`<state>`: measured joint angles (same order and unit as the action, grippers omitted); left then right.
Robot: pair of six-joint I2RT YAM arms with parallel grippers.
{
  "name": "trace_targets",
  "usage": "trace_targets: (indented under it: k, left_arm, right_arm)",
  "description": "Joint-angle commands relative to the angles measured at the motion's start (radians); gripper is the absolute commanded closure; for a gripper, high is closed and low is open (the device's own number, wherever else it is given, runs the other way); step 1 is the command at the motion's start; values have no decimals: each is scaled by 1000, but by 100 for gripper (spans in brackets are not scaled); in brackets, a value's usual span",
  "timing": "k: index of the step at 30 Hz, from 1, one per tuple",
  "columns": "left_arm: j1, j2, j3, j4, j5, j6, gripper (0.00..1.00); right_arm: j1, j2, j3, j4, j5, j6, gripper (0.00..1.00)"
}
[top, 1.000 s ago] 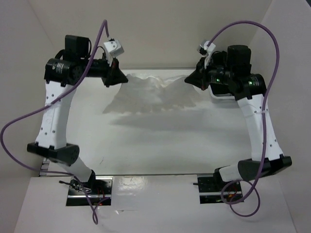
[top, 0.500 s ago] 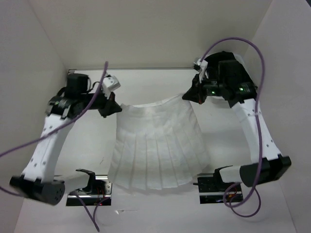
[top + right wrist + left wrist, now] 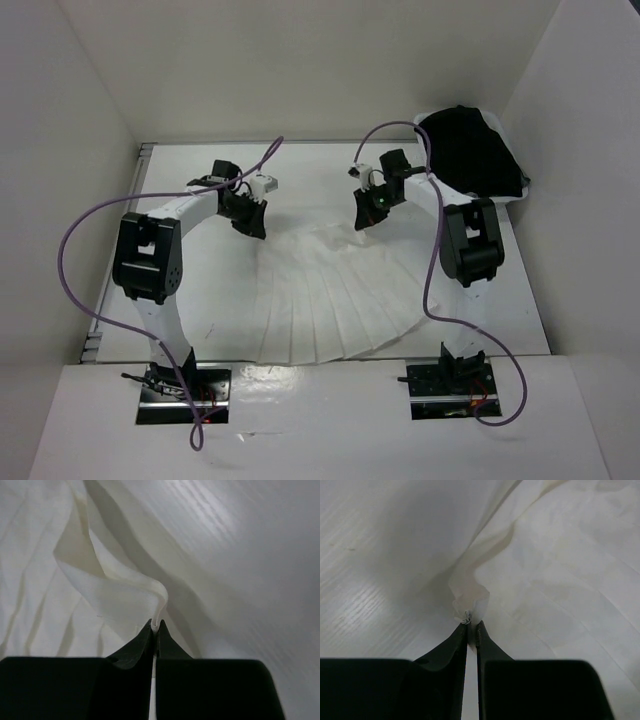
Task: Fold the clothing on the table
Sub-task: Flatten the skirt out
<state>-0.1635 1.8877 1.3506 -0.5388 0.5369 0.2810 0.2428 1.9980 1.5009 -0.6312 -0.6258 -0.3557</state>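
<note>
Seen from above, the white pleated skirt of thin fabric (image 3: pixel 335 300) lies fanned out on the large flat white bench (image 3: pixel 200 290) between the two arms. Its wide hem is toward the near edge and its narrow waistband toward the far side. The left pincer (image 3: pixel 250 222) sits at the waistband's left corner and the right pincer (image 3: pixel 368 213) at its right corner. A crumpled black garment (image 3: pixel 470 150) rests in the far right corner, well apart from the skirt. In the left wrist view, the left pincer (image 3: pixel 471 626) is clamped on a small bunched corner of the skirt (image 3: pixel 545 570), its black fingers almost meeting, with bare bench (image 3: pixel 380 580) to the left. In the right wrist view, the right pincer (image 3: pixel 155 626) is pressed together on a folded band of the skirt (image 3: pixel 115 590), with bench (image 3: pixel 240 555) to the right.
</note>
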Motion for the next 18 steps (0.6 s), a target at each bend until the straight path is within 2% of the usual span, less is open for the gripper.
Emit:
trace_targets:
  k: [1, 7, 15, 16, 17, 18]
  left_arm:
    - [13, 45, 51, 106, -53, -6, 100]
    - [22, 146, 179, 140, -158, -16, 100]
    - [22, 228, 346, 160, -210, -48, 99]
    - [22, 237, 346, 172, -210, -48, 96]
    - [22, 237, 358, 172, -225, -57, 85]
    - [13, 237, 373, 183, -238, -57, 65]
  right_arm:
    - [3, 60, 102, 120, 66, 21, 100]
    - [3, 125, 215, 192, 196, 64, 100]
    - [3, 197, 323, 211, 290, 112, 100]
    - [3, 197, 337, 211, 305, 112, 100]
    - [3, 197, 337, 211, 333, 127, 93]
    - [3, 206, 349, 211, 348, 139, 78]
